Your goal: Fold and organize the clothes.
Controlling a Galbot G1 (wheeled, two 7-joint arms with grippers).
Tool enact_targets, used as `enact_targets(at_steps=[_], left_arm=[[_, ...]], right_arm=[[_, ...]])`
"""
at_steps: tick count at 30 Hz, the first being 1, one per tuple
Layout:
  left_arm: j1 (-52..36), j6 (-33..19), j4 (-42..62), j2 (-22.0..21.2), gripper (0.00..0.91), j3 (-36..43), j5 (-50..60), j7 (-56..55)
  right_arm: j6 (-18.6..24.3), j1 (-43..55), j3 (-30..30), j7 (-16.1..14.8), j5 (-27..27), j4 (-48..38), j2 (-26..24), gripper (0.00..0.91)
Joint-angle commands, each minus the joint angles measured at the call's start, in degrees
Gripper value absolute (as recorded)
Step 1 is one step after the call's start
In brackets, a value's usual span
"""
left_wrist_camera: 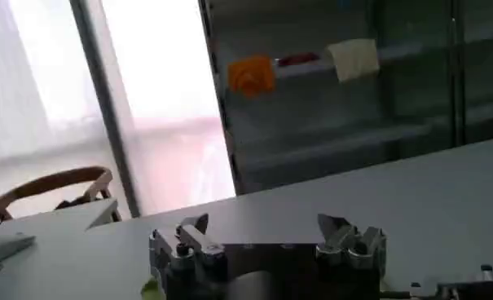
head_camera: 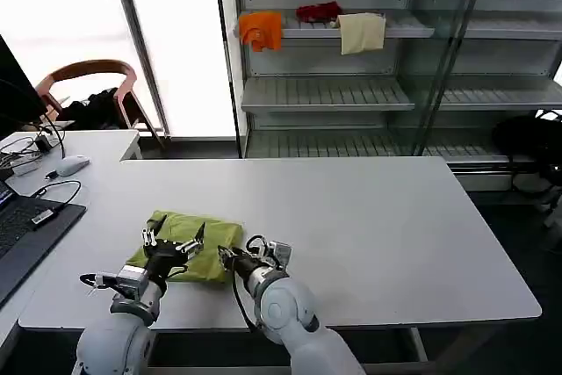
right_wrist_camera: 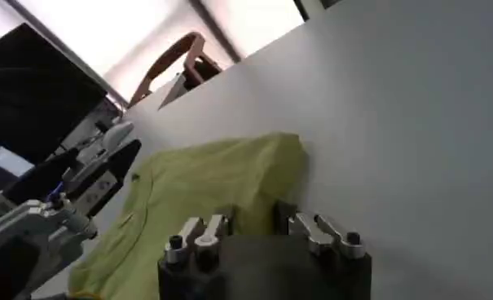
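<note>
The clothes are one lime yellow-green T-shirt [head_camera: 195,243], folded into a small pad near the table's front edge. My left gripper [head_camera: 173,238] hovers open over the shirt's left half, nothing between its fingers [left_wrist_camera: 264,227]. My right gripper [head_camera: 230,258] sits low at the shirt's front right edge. In the right wrist view the shirt [right_wrist_camera: 205,183] lies just ahead of my right gripper [right_wrist_camera: 256,218]. Its fingers stand partly apart, with the shirt's edge in the gap. The left gripper [right_wrist_camera: 107,173] shows to the left of the shirt.
The white table [head_camera: 369,226] stretches to the right and back. A laptop [head_camera: 26,234], cables and a mouse [head_camera: 72,164] lie at the left. Shelves behind hold an orange cloth [head_camera: 261,29] and a cream cloth [head_camera: 362,32]. A chair [head_camera: 92,72] stands at the back left.
</note>
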Motion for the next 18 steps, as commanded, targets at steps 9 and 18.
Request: enact_targets(at_steps=[9, 18], left_arm=[[0.0, 0.0, 0.2, -0.1, 0.907, 0.0, 0.0, 0.0], [0.4, 0.0, -0.2, -0.3, 0.907, 0.1, 0.0, -0.1]], right_arm=[[0.2, 1.1, 5.6, 1.7, 2.2, 5.2, -2.2, 0.0], [0.0, -1.1, 12.1, 1.1, 6.5, 10.3, -11.0, 0.0]])
